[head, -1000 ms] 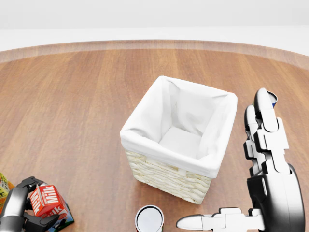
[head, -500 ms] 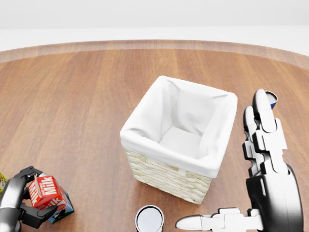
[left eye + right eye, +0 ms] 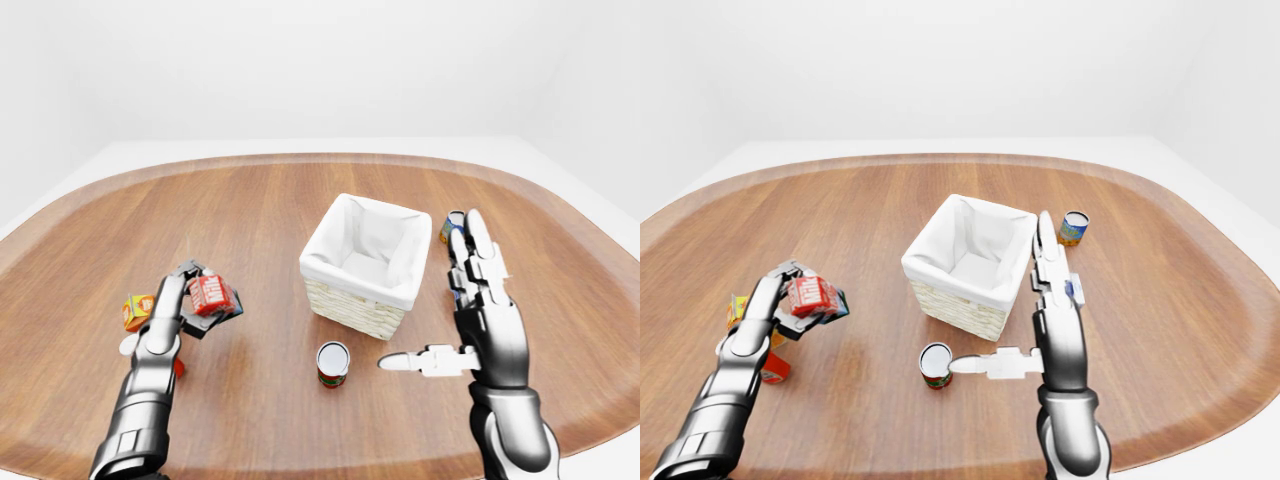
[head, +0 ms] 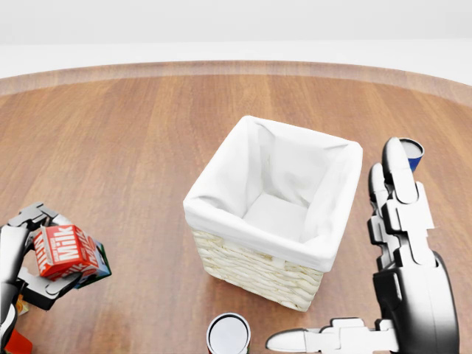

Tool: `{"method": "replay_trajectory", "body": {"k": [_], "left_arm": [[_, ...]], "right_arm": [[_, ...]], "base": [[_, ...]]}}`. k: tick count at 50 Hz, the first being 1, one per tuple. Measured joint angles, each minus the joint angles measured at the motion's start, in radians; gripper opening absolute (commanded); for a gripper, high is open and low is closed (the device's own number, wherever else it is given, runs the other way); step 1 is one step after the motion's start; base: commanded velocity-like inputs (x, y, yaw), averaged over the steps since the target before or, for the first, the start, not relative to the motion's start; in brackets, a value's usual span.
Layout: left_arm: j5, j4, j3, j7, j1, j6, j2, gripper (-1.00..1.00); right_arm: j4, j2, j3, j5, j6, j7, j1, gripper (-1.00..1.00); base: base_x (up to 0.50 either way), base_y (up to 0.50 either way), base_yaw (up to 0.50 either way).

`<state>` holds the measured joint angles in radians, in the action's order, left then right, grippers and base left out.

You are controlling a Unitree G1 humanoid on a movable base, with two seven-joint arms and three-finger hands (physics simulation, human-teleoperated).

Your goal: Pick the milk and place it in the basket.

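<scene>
while left hand (image 4: 26,258) grips one milk (image 4: 65,251), one basket (image 4: 274,252), two cans (image 3: 936,365).

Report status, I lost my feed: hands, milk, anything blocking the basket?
Left hand shut on milk, held off the table. Right hand open, empty, right of basket. Basket mouth unobstructed; can stands below it in head view.

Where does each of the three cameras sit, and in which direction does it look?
Head view: on the head, tilted down at the basket; the left hand holding the milk carton and the open right hand show.
Left-eye view: on the head, looking wider over the round wooden table; both arms show.
Right-eye view: beside it, nearly the same picture; both arms show.
All share the basket, carton and upright can.
</scene>
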<state>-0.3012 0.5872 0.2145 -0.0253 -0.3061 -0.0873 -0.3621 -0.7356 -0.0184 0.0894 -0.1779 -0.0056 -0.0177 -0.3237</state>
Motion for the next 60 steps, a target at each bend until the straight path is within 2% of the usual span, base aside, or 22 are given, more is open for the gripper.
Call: {"method": "replay_trajectory", "body": {"k": [10,23,43,60], "left_arm": [[-0.02,-0.123,0.015,-0.038,-0.003,0.001,0.001,-1.0],[-0.05,-0.262,0.022,-0.082,-0.01,0.042,0.009,-1.0],[-0.102,-0.427,0.011,-0.165,-0.081,0.173,0.008,-1.0],[-0.137,-0.501,-0.014,-0.213,-0.163,0.175,0.011,-1.0]], "right_arm": [[-0.001,0.0,0.001,-0.001,0.001,0.0,0.001,1.0],[-0.003,0.0,-0.001,0.0,0.004,-0.001,0.001,1.0],[-0.005,0.0,-0.001,0.0,0.007,-0.001,0.003,1.0],[-0.001,0.0,-0.002,0.001,0.003,-0.001,0.003,1.0]], "base": [[0.0,0.0,0.0],[0.0,0.0,0.0],[0.0,0.0,0.0],[0.0,0.0,0.0]]}}
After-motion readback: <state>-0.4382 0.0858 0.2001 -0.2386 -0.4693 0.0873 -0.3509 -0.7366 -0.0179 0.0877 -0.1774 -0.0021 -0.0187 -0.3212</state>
